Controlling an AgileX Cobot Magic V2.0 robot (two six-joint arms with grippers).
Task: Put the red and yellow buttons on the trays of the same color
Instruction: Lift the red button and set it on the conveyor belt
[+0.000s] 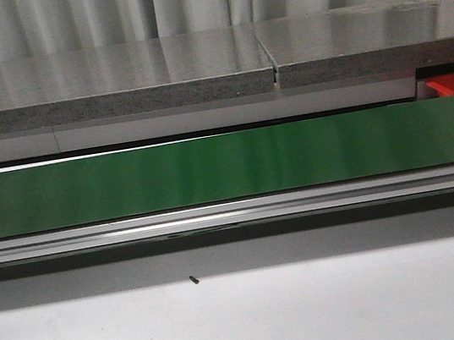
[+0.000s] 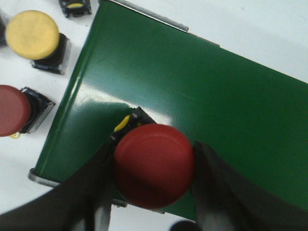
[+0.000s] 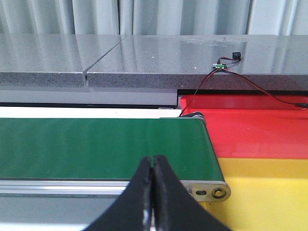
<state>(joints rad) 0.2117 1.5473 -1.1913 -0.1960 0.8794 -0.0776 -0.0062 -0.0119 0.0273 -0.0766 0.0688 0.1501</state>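
Note:
In the left wrist view my left gripper [image 2: 153, 171] is shut on a red button [image 2: 154, 165] with a black base, held over the end of the green conveyor belt [image 2: 192, 86]. Beside the belt on the white table lie a yellow button [image 2: 33, 36], another red button [image 2: 14, 110] and part of a third yellow one [image 2: 75, 6]. In the right wrist view my right gripper [image 3: 153, 161] is shut on nothing, near the other belt end [image 3: 96, 147]. The red tray [image 3: 255, 130] and yellow tray [image 3: 269, 192] sit just past that end. Neither gripper shows in the front view.
A grey stone ledge [image 1: 194, 64] runs behind the green belt [image 1: 226, 166], with an aluminium rail [image 1: 234, 214] along its front. A small circuit board with red and black wires [image 3: 219, 66] lies on the ledge above the trays. A tiny dark speck [image 1: 194, 280] lies on the white table.

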